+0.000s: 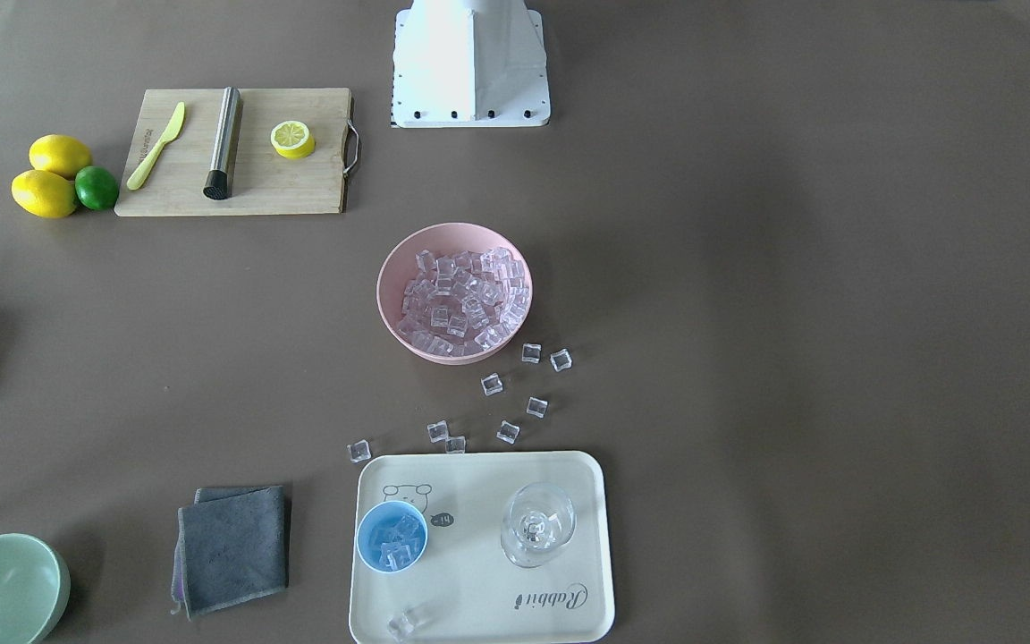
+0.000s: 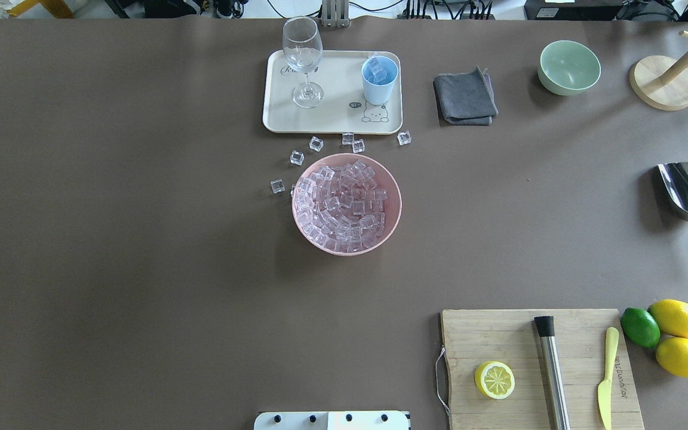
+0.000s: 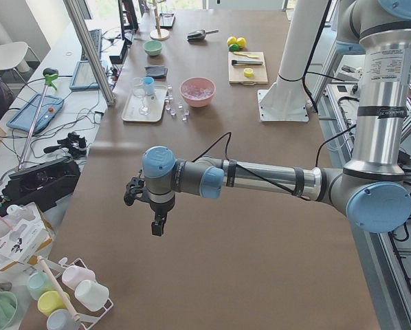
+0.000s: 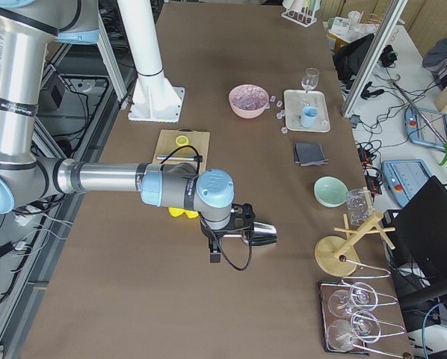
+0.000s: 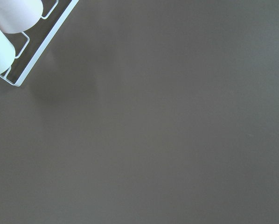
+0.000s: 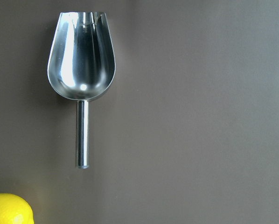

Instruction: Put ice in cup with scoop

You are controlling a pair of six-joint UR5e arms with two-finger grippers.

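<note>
Scoop status: shiny stainless-steel scoop (image 2: 687,192) lies flat on the brown counter (image 2: 141,269), right edge of the overhead view. Above it hangs the right tool (image 4: 214,253); the left tool (image 3: 157,225) hangs over the counter, lower left of the left-side view. We can't tell whether either is apart or together. We see the small light-blue cup (image 2: 380,89) top centre on the cream tray (image 2: 332,116), with some clear pinkish ice cubes (image 2: 344,203) inside. Most fill the pink bowl (image 2: 347,251) mid-frame, several loose on the counter between.
</note>
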